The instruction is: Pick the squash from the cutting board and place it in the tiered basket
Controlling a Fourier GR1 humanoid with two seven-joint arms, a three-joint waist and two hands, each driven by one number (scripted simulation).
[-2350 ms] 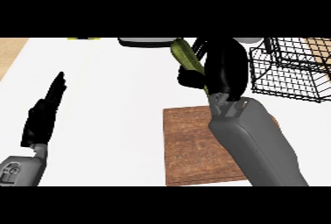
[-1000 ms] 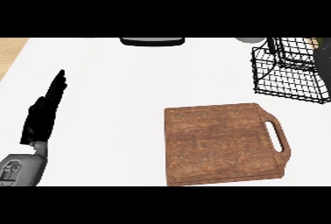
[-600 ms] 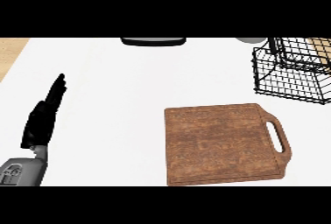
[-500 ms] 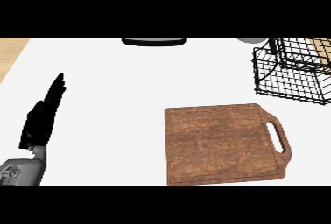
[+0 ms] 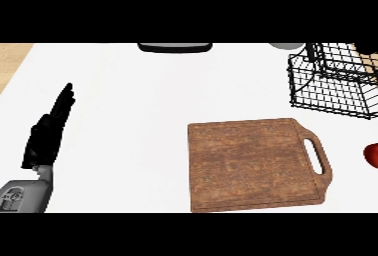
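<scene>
A brown wooden cutting board [image 5: 251,162] with a handle slot on its right side lies bare on the white counter. The black wire tiered basket [image 5: 334,80] stands at the back right, partly cut off by the view's edge. No squash shows anywhere in the head view. My left hand [image 5: 49,134] rests at the left edge, fingers straight and pointing up, holding nothing. A bit of my right hand shows at the top right corner, over the basket.
A red round object [image 5: 372,155] peeks in at the right edge beside the board's handle. A dark flat item [image 5: 174,47] and a grey rounded one [image 5: 286,45] sit at the counter's far edge. The wooden floor [image 5: 13,60] shows beyond the counter's left edge.
The right arm, which held the squash up near the basket, has all but left the view. The red object has newly appeared at the right edge. The left hand stays put.
</scene>
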